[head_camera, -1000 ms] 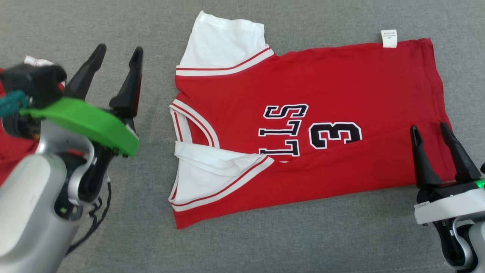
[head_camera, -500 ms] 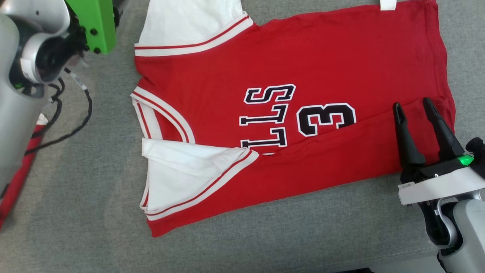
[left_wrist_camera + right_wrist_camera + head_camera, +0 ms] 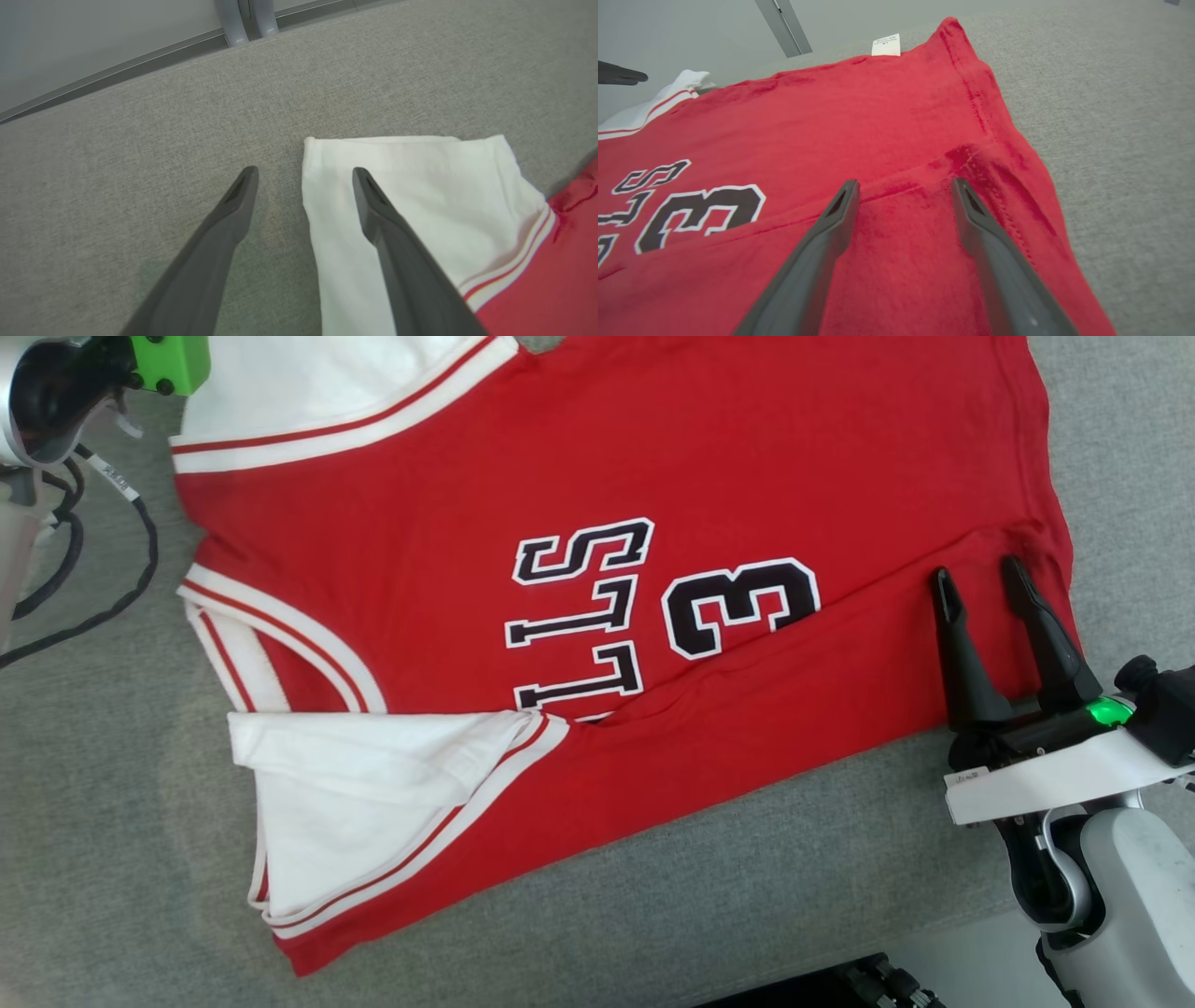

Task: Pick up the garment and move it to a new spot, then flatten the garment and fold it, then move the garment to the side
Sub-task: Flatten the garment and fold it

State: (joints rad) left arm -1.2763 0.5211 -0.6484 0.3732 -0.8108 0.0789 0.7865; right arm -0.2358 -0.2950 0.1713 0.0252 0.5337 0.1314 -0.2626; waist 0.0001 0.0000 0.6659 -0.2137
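The garment (image 3: pixel 597 476) is a red jersey with white sleeves and black lettering, spread on the grey table (image 3: pixel 112 784). Its near long side is folded over along a crease. My right gripper (image 3: pixel 980 581) hovers open over the hem corner at the right, and in the right wrist view its fingers straddle the crease in the red cloth (image 3: pixel 904 184). My left arm's green wrist part (image 3: pixel 170 359) is at the far left. In the left wrist view the left gripper (image 3: pixel 303 173) is open above the edge of the far white sleeve (image 3: pixel 420 186), one finger over cloth, one over the table.
A black cable (image 3: pixel 140 569) loops on the table left of the collar. The table's near edge (image 3: pixel 934 933) runs at the lower right. A white label (image 3: pixel 886 45) sticks out at the far hem corner. A metal strip and grey posts (image 3: pixel 247 18) border the table's far side.
The head camera has dipped closer, so the jersey looks larger and shifted. My left arm has swung from beside the collar out to the far white sleeve. The right gripper stays over the hem corner.
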